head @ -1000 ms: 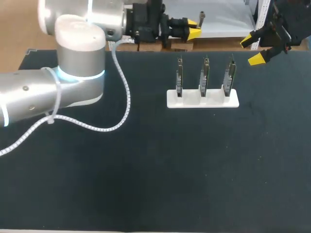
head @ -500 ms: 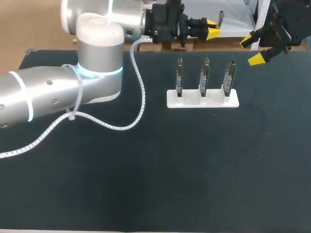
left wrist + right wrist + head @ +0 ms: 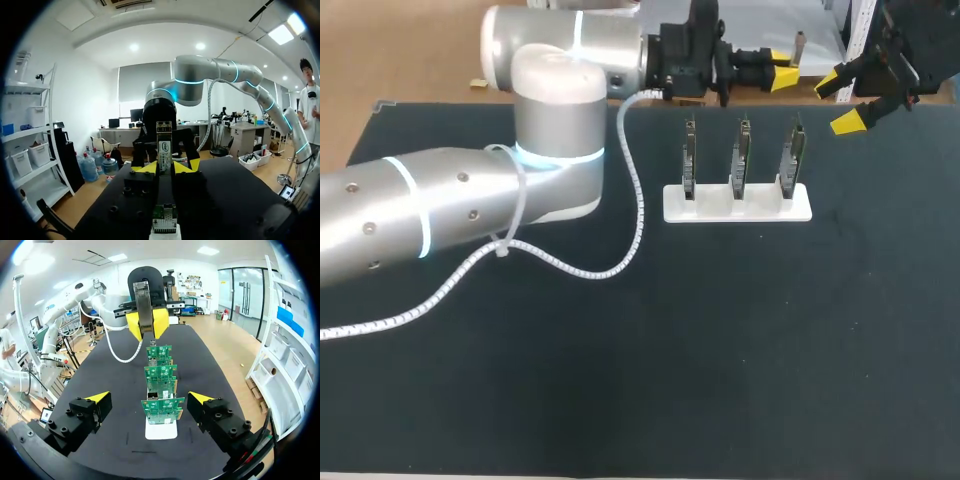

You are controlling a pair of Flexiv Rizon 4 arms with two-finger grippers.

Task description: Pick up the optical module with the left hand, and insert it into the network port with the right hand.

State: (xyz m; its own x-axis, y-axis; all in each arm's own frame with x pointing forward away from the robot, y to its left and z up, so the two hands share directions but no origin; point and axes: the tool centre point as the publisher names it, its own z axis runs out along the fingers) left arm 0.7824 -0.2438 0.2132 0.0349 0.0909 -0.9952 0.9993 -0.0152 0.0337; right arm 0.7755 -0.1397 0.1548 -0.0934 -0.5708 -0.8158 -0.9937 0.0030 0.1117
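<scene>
The left claw [image 3: 783, 80], pinching the optical module [image 3: 164, 150], has swung along the bench's [image 3: 720, 350] far edge toward the spread right claw [image 3: 840, 103]. Handover looks near.

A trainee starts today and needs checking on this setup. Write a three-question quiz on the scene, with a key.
1. Fill in: the optical module is held by the ___ gripper.
2. How many circuit boards stand upright in the white holder? A: two. B: three. C: four.
3. True or false: the right gripper is shut on a circuit board.
Key: 1, left gripper. 2, B. 3, false: it is open and holds nothing.
</scene>
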